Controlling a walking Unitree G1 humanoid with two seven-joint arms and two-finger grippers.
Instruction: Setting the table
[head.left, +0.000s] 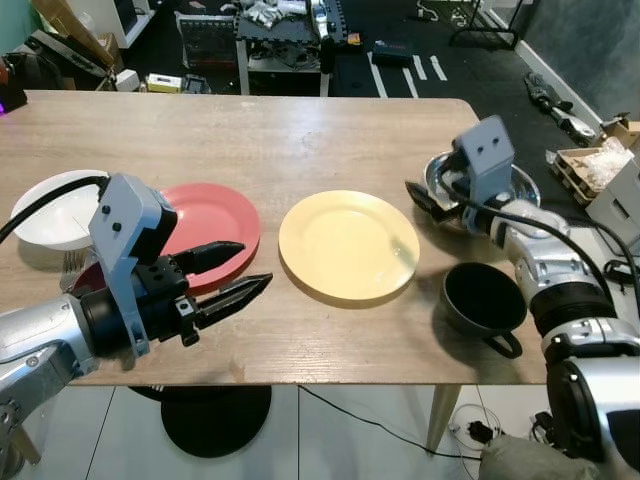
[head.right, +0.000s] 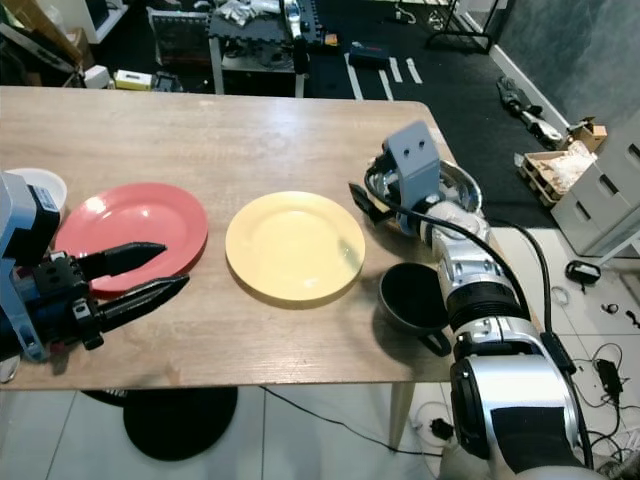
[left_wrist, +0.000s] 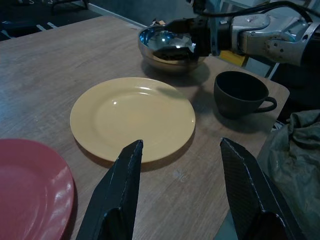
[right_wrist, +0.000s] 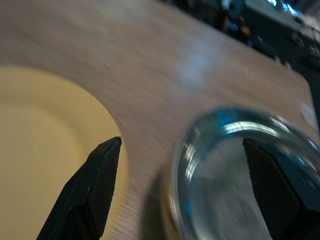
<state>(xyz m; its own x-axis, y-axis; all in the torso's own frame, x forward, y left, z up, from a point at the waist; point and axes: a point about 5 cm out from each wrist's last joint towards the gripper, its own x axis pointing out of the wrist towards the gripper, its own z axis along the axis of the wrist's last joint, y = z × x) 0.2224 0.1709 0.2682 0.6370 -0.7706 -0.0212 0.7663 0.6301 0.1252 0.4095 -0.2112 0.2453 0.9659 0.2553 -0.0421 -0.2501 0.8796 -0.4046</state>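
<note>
On the wooden surface (head.left: 300, 140) a yellow plate (head.left: 348, 244) lies between a red plate (head.left: 212, 225) and a steel bowl (left_wrist: 170, 47), with a black cup (head.left: 484, 298) near the front edge. The right gripper (right_wrist: 185, 185) hangs with fingers spread, one over the bowl's rim. The left gripper (head.left: 232, 270) hovers over the red plate's edge, fingers released and holding nothing. A white bowl (head.left: 50, 208) sits far left.

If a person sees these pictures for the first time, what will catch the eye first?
Probably the yellow plate in the middle of the wooden table, with the red plate on its left. Next, the right gripper, open at the steel bowl, with the black cup nearby.
</note>
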